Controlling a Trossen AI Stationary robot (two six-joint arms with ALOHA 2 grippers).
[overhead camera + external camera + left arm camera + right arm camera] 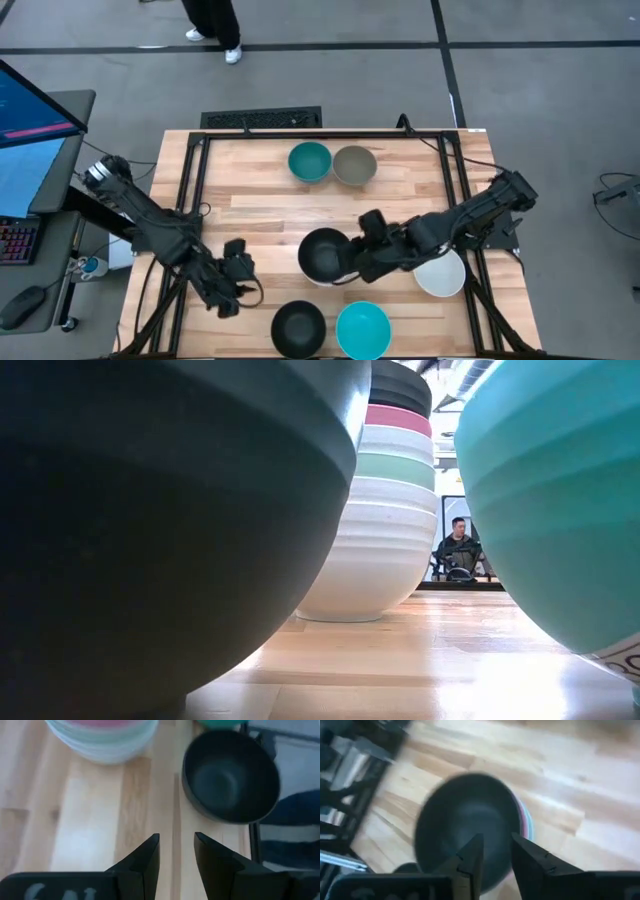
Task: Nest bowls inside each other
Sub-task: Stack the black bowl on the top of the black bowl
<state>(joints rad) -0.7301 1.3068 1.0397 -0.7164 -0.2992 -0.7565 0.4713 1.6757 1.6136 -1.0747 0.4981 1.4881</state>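
A stack of bowls [325,255] with a black one on top stands mid-table. In the low view the stack [375,510] shows white, sage green, pink and black layers. A loose black bowl [298,328] and a cyan bowl [362,330] sit at the near edge. A white bowl [440,273] stands right of the stack. A teal bowl [309,162] and a taupe bowl [354,166] sit at the far side. My right gripper [358,245] [496,840] is open over the right rim of the stack's black bowl [465,820]. My left gripper [240,268] [176,840] is moving, open, left of the stack.
Black frame rails [190,200] run along the table's edges. A monitor [30,130] stands off the left side. A person's feet [215,35] show beyond the far edge, and another person [458,550] sits in the room behind. Bare wood [250,210] lies left of centre.
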